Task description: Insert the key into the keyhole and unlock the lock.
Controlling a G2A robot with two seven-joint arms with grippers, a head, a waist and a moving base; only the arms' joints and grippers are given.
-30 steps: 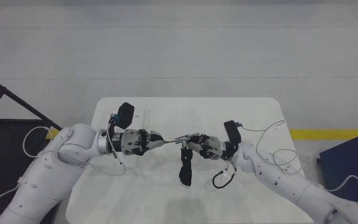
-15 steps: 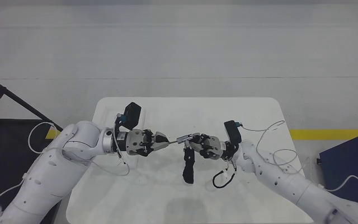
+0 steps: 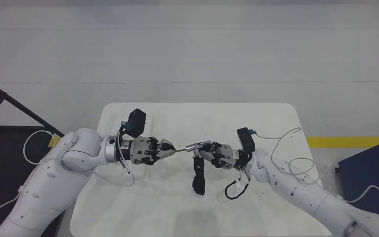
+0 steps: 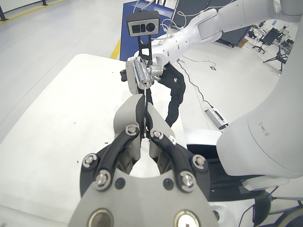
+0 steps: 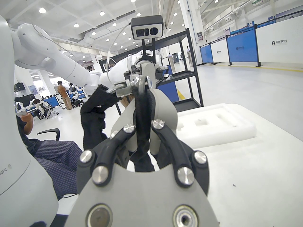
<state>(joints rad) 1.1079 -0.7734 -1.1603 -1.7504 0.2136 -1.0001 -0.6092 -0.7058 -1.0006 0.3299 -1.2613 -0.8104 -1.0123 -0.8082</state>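
Key (image 4: 144, 93) and lock (image 4: 141, 75) meet in the air above the middle of the surface (image 4: 59, 100), well away from all its edges. My left tool (image 4: 144, 106) is closed tight on the key's head, so only the thin blade sticks out past the fingertips. My right tool (image 5: 142, 98) is clamped shut on the lock's black fabric sleeve (image 4: 176, 90) just behind the silver cylinder. The loose length of sleeve hangs down on the side of the surface's near edge.

What the next move turns on is the line between the two. The cylinder's long axis runs roughly from the surface's left edge toward its right edge, and its end face with the keyhole (image 4: 146, 85) is turned toward my left tool. The blade lies along nearly the same line and its tip is at the keyhole; I cannot tell how deep it sits.

I judge the insertion to be just at hand. It calls for a straight push from the left arm along that axis, toward the right edge, then a roll of the wrist. The right arm only has to brace.

My worry is that the lock is held by soft fabric, so it may give or swing under the push. There is open air around both tools for the roll. The hanging sleeve is the nearest thing, below the cylinder and off the key's line.
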